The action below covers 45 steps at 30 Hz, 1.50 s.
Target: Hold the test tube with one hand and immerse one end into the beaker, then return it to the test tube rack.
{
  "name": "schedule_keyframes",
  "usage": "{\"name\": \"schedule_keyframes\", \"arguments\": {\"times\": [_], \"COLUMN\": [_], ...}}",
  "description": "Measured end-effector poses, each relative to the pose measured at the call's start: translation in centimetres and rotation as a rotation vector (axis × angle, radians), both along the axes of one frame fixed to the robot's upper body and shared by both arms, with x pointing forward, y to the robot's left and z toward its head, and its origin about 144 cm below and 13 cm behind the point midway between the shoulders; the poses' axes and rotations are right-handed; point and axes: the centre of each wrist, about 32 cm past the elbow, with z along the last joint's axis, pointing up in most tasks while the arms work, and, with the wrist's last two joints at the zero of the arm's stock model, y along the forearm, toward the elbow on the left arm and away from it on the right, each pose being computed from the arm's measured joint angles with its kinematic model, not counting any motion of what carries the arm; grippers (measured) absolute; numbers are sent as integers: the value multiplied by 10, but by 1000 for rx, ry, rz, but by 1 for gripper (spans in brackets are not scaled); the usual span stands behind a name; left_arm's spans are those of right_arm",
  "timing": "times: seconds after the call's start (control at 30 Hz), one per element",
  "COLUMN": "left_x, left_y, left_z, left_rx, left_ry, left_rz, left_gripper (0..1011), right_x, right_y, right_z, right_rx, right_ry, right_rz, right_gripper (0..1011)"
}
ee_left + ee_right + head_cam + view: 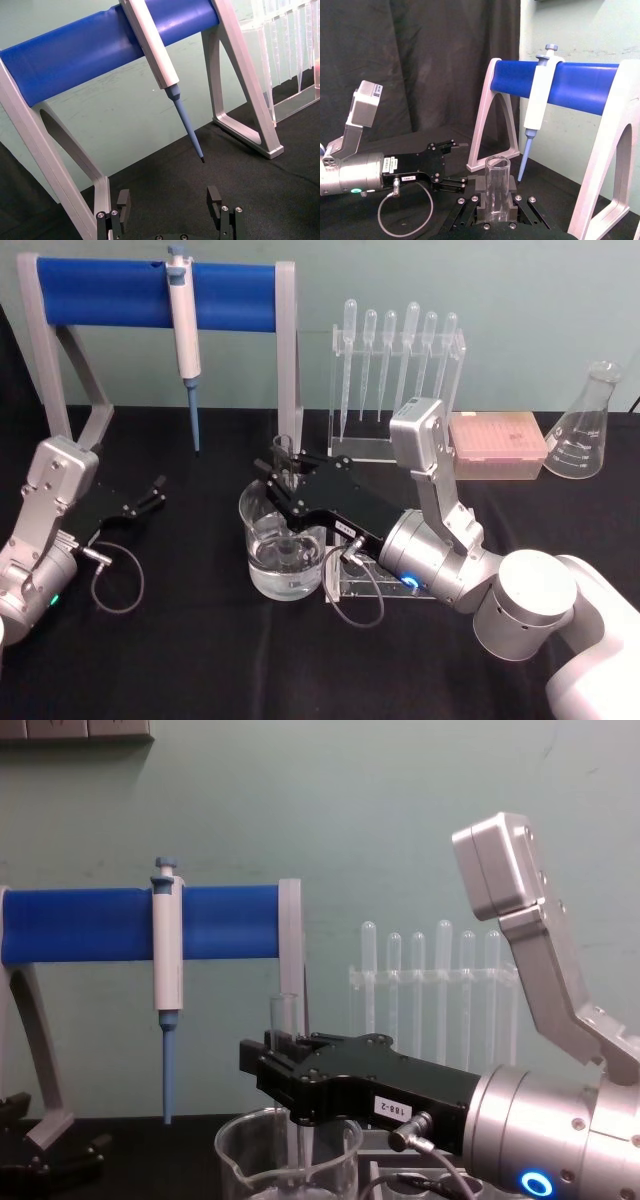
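Note:
The test tube (283,449), clear glass with an open top, stands upright in my right gripper (283,478), which is shut on it just below the rim. Its lower part reaches down into the beaker (262,558), a wide clear glass holding water at mid-table. In the chest view the test tube (283,1013) rises above the black fingers and its lower part shows inside the beaker (240,1162). The right wrist view has the test tube (497,185) clamped between the fingers (480,192). My left gripper (155,492) rests open at the left, also seen as left gripper (168,202).
A white-and-blue pipette (185,320) hangs on a blue-barred stand (100,292) at back left. A rack of plastic droppers (400,350), a pink tip box (497,443) and a conical flask (583,425) line the back right. A clear rack (365,585) lies under my right wrist.

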Motion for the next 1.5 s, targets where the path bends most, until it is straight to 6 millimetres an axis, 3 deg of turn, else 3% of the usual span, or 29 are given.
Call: {"name": "schedule_keyframes", "arguments": {"times": [1.5], "left_x": [0], "left_y": [0], "left_z": [0], "left_rx": [0], "left_ry": [0], "left_rz": [0], "left_gripper": [1000], "right_x": [0], "right_y": [0], "right_z": [0], "right_rx": [0], "right_ry": [0], "right_rz": [0], "right_gripper": [224]}}
